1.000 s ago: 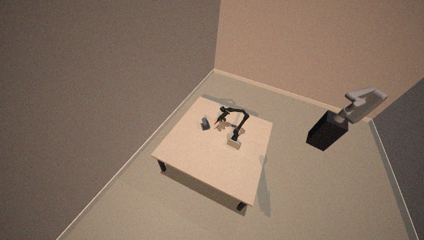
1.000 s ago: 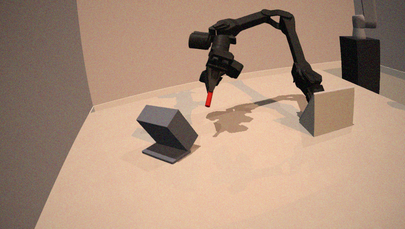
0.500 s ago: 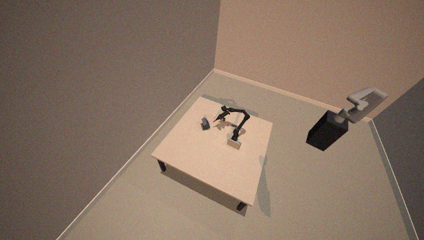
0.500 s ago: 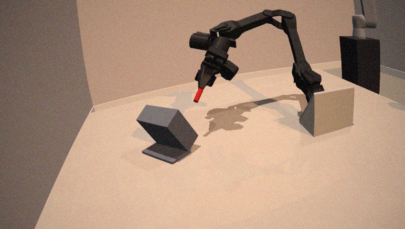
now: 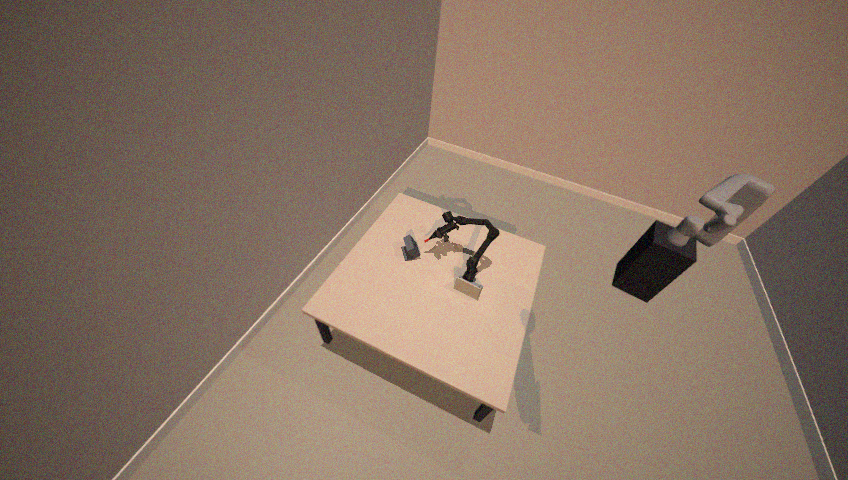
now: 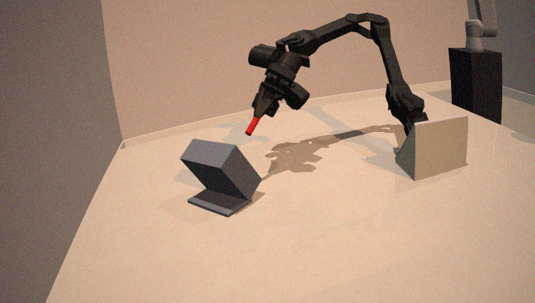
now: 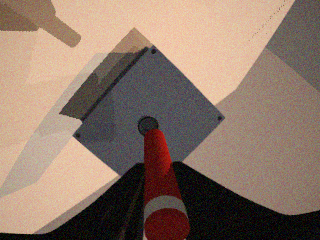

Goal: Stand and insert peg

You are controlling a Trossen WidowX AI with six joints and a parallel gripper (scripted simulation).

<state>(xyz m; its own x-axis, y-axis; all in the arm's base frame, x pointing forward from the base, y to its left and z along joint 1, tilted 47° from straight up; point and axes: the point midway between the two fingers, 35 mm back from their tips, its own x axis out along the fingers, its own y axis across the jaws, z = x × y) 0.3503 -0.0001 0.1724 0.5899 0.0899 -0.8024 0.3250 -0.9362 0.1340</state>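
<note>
The red peg (image 5: 426,240) (image 6: 252,125) (image 7: 156,142) is held in the air, tilted, with its plain end pointing down toward the panel. Its white band (image 7: 165,203) is near the other end, close to the camera in the wrist view. My gripper (image 5: 431,238) (image 6: 257,115) (image 7: 158,170) is shut on the peg. The blue-grey sloped panel (image 5: 410,245) (image 6: 212,154) (image 7: 185,100) stands on the table. Its single round hole (image 7: 148,125) shows just beyond the plain end in the wrist view. In the exterior view the peg is above and apart from the panel; the hole is hidden there.
A beige wedge-shaped block (image 5: 468,287) (image 6: 441,148) stands beside the arm's base on the table (image 5: 410,333) (image 6: 318,255). A black pedestal (image 5: 651,264) (image 6: 474,86) with a grey arm stands off the table. Arm shadows fall on the table between the panel and the base.
</note>
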